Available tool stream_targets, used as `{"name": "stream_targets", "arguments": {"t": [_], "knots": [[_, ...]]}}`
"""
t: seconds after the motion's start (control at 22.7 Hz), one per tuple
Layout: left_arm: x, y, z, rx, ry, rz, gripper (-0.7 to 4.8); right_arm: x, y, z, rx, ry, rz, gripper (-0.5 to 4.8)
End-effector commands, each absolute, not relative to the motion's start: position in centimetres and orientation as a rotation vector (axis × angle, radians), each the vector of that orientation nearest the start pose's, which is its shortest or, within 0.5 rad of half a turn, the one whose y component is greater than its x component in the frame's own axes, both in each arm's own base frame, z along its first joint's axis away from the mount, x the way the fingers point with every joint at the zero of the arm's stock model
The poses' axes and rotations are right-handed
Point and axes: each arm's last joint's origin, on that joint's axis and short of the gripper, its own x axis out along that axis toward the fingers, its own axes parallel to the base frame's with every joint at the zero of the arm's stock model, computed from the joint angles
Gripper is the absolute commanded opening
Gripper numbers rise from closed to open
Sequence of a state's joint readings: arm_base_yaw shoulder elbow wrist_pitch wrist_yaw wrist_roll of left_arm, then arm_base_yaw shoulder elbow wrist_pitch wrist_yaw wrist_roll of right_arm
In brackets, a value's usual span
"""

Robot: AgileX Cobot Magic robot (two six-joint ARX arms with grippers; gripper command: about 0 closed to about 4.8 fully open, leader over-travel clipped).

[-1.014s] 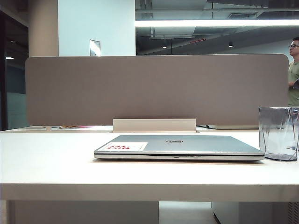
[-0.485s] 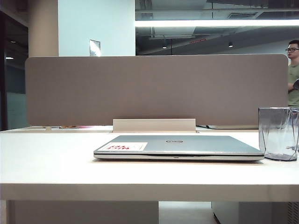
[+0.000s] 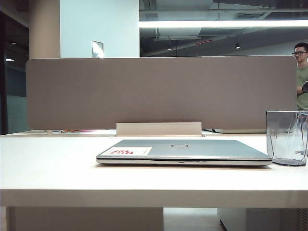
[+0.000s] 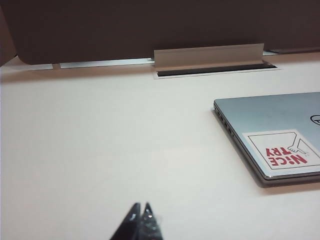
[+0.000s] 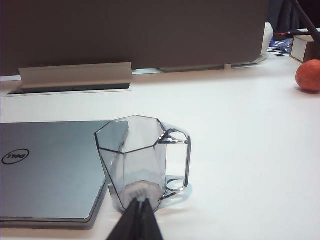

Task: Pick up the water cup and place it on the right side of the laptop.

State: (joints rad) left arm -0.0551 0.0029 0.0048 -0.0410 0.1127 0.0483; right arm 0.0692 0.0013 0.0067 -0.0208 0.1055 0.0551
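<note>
**Grey-blue plastic already standing right of the lid: little left but a clean stand-off**

Right gripper: black fingertips pressed together, nothing between them, low in front of the cup's base in the right wrist view. Contact with the base cannot be told from that view. Left gripper: tips likewise together and empty, over bare surface on the far side of the laptop from the cup. Neither shows in the exterior view.

Just beyond the right gripper: translucent smoky grey-blue faceted plastic water cup, on the pale cream surface, close against the right front corner of the thin silver-grey closed Dell laptop. Touching the laptop's edge or a hair apart: cannot tell. Further off to the right, well apart, a round orange object.

Judged from this, placement looks done. For a good finish:
- Keep the closed tips clear of the thin wall; light, tall and narrow at the base, so probably easy to nudge or tip.
- Pull away along the line of approach, not sideways across the handle.
- Leave the left arm parked.

Orientation: upright, long axis vertical, open mouth up, narrow base down. Handle pointing away from the laptop, toward the open right side of the surface.
</note>
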Motion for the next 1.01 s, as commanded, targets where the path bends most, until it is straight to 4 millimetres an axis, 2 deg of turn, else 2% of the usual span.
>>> {"name": "stream_targets", "arguments": {"t": [0.04,1.01], "knots": [[9.69,-0.87,16.32,0.044,0.021,-0.173,-0.03,9.74,0.35,16.28,0.052,0.007,-0.041,-0.08],[9.69,-0.87,16.32,0.044,0.021,-0.173,-0.03,9.74,0.38,16.12,0.05,0.024,-0.031,-0.08]]}}
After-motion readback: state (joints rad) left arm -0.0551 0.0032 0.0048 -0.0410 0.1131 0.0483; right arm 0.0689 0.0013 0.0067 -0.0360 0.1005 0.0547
